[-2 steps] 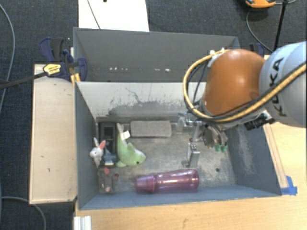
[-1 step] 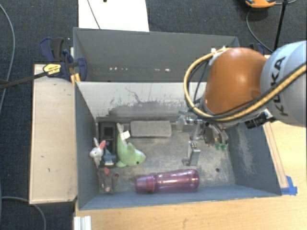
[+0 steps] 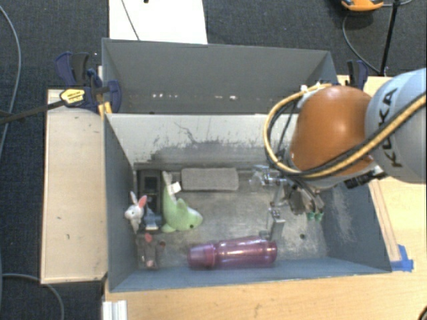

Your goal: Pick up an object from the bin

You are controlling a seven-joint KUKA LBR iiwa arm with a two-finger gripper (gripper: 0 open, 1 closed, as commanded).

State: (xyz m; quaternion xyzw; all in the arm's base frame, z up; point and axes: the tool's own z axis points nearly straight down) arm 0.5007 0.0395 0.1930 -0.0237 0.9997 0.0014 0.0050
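My gripper [image 3: 269,202] hangs under the orange wrist cover in the right half of the bin. Its two metal fingers stand apart, one fingertip [image 3: 275,227] near the front and the other towards the back wall, with bare bin floor between them, so it is open and holds nothing. A purple translucent bottle [image 3: 232,253] lies on its side along the front wall. Its right end is just below the front fingertip, and I cannot tell whether they touch. A grey rectangular block [image 3: 209,179] lies by the back wall, to the left of the rear finger.
At the left side lie a green soft toy [image 3: 177,212], a small white bunny figure [image 3: 135,211], a black box [image 3: 148,182] and a small dark thing [image 3: 148,252] in the front left corner. The arm and its cables cover the bin's right part.
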